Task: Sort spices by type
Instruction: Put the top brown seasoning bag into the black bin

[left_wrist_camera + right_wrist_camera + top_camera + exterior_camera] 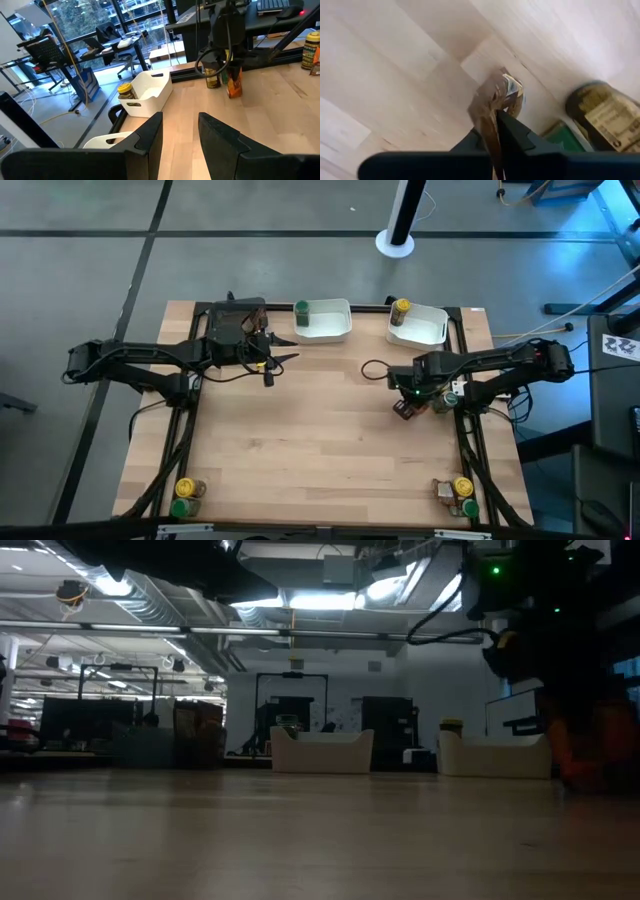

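Note:
My right gripper (405, 408) is near the table's right edge, shut on a reddish-brown spice packet (496, 97). Two jars stand right beside it, one dark with a label (602, 116) and one green-lidded (565, 137). My left gripper (180, 120) is open and hovers at the far left of the table (283, 360), holding nothing. A green-lidded jar (302, 310) is at the left white tray (330, 322). A yellow-lidded jar (401, 308) is at the right white tray (425, 328). My right gripper pinches the reddish-brown packet between its two fingers (512, 131), coming at it from above. The packet's thin edge lies in the gap and its far end (510, 86) sticks out past the fingertips. Whether the packet stands on the table does not show.
Yellow- and green-lidded jars stand at the near left corner (185, 495), and more at the near right corner (460, 495). A black cable loops in the air beside the right arm. Bare wood lies between the arms (320, 440).

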